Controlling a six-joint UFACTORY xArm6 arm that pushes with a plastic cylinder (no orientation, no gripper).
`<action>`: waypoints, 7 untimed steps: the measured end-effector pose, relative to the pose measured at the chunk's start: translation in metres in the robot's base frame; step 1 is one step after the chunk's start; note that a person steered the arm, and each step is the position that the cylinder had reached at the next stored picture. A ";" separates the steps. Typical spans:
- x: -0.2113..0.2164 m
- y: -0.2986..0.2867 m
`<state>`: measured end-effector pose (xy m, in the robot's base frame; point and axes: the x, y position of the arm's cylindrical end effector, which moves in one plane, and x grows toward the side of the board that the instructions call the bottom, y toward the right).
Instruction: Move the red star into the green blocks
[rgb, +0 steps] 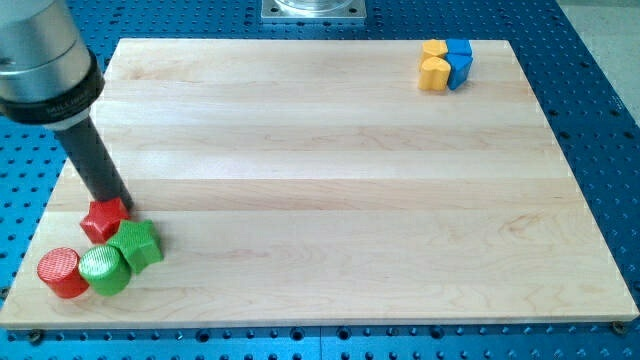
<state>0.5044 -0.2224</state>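
The red star (103, 220) lies near the view's bottom left of the wooden board (330, 180). It touches the green star (137, 243) just below and to its right. A green cylinder (103, 270) sits against the green star's left side, below the red star. A red cylinder (62, 272) stands left of the green cylinder. My tip (116, 200) rests at the red star's upper right edge, touching it. The dark rod slants up to the view's top left.
Two yellow blocks (434, 64) and two blue blocks (459, 60) cluster at the view's top right of the board. A blue perforated table (600, 120) surrounds the board. A metal mount (314, 10) sits at the view's top centre.
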 end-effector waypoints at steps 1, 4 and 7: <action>0.009 -0.012; 0.009 -0.030; 0.021 -0.011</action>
<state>0.5251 -0.2330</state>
